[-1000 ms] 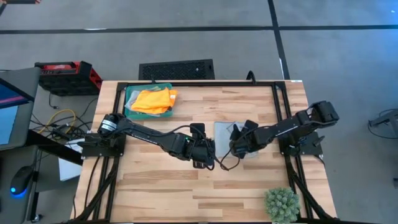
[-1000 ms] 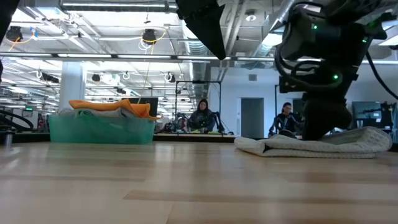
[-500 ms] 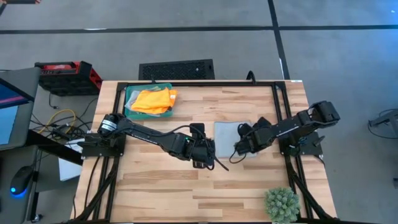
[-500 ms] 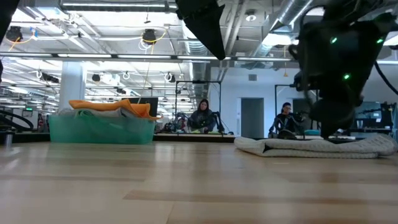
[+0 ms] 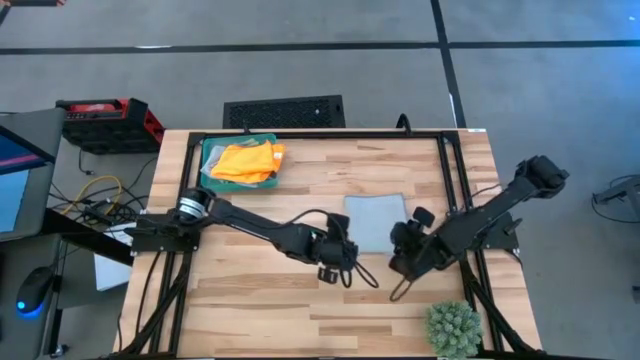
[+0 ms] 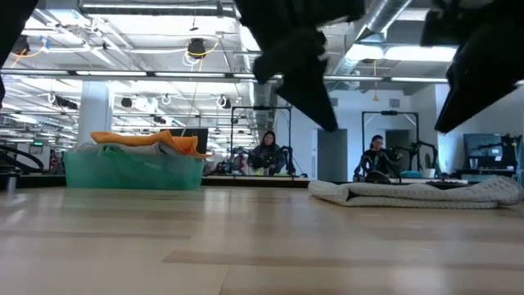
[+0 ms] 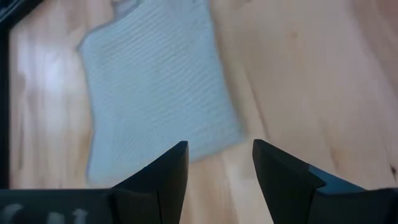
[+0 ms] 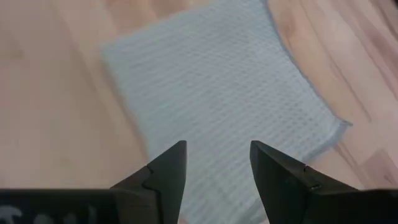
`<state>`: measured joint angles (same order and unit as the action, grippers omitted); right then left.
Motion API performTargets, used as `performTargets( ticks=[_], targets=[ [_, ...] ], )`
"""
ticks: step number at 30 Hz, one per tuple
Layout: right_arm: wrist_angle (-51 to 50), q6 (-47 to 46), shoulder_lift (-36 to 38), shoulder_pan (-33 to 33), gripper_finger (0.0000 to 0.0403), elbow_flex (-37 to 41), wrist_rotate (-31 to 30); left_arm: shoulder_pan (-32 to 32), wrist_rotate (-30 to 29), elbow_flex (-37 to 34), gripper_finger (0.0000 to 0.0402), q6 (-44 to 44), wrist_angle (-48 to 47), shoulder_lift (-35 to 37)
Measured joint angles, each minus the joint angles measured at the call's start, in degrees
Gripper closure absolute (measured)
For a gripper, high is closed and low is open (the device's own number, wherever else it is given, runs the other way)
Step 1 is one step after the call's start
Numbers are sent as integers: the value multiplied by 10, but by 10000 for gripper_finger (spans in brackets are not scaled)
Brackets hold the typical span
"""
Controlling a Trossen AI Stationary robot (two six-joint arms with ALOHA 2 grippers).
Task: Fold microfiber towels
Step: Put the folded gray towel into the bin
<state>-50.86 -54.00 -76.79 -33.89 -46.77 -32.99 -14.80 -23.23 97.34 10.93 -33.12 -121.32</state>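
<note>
Pale grey towel [image 5: 375,222] lies folded flat mid-table; left gripper [image 7: 219,163] and right gripper [image 8: 217,163] hover nearside of it, both spread apart, gripping nothing

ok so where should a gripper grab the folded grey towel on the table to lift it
Probably by a free corner of the grey towel, pinching straight down from above: it lies flat and folded on the table, so only its edges give the fingers something to catch.
</note>
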Motion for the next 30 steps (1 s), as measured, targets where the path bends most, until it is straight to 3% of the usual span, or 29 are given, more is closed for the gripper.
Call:
performTargets(
  ticks=[3, 16, 27, 30],
  targets=[
    [7, -2, 13, -18, 203, 0, 0, 4, 8, 0, 228, 22, 52, -26],
    [28, 4, 25, -31, 203, 0, 0, 38, 65, 1, 228, 45, 104, -90],
    [29, 6, 26, -31, 203, 0, 0, 50, 59, 1, 229, 5, 98, -107],
    [30, 12, 26, -31, 203, 0, 0, 51, 47, 1, 246, -10, 94, -108]
  ],
)
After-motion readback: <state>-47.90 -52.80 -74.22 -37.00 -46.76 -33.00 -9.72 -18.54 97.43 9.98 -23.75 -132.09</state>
